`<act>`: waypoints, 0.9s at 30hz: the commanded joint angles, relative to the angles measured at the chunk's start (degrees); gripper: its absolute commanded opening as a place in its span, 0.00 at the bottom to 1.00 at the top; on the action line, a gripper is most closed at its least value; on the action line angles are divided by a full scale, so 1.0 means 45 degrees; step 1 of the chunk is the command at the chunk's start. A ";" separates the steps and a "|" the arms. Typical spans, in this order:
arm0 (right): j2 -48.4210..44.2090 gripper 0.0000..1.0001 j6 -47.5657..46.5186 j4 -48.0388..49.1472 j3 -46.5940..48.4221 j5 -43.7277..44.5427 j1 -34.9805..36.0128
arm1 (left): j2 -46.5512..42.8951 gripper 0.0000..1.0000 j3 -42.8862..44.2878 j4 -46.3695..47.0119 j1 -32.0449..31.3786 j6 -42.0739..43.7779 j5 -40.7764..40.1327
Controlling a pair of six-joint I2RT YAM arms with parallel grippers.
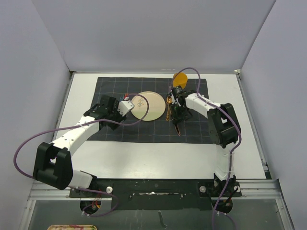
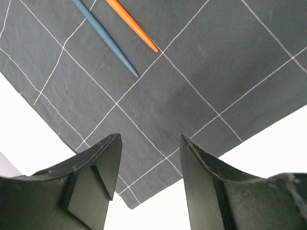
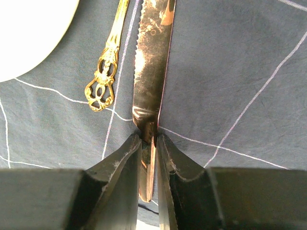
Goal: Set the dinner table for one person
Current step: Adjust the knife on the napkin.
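Overhead view from behind; two wrist views close above shared cloth

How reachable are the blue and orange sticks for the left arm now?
Probably yes: the left gripper is open and empty, blue stick and orange stick lying on bare cloth ahead.

The large flat white rectangular tabletop lies level between pale walls on 3 sides, with a metal rail along its near edge. A dark grey cloth with a thin light grid lies flat over the middle of its far half. Bare white surface shows as narrow strips to the left, right and far side of the cloth and as 1 broad band in front. The left wrist view shows the white top on either side of a corner of the cloth.
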 commanded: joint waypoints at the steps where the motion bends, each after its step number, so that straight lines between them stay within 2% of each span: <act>1: 0.0072 0.00 -0.0348 -0.0198 -0.0376 0.0588 -0.0084 | -0.0480 0.50 0.0121 0.0436 -0.0063 0.0102 0.0031; 15: -0.0764 0.00 -0.0341 -0.0370 0.0075 0.0719 0.0207 | -0.0489 0.33 0.0164 0.0531 -0.0061 0.0121 0.0191; 22: -0.1298 0.00 -0.0324 -0.0312 -0.0011 0.0859 0.0235 | -0.0518 0.33 0.0338 0.0518 -0.0061 0.0018 0.0226; 27: -0.1463 0.00 -0.0378 -0.0287 -0.0038 0.0906 0.0241 | -0.0472 0.36 0.0490 0.0499 -0.0061 -0.0019 0.0264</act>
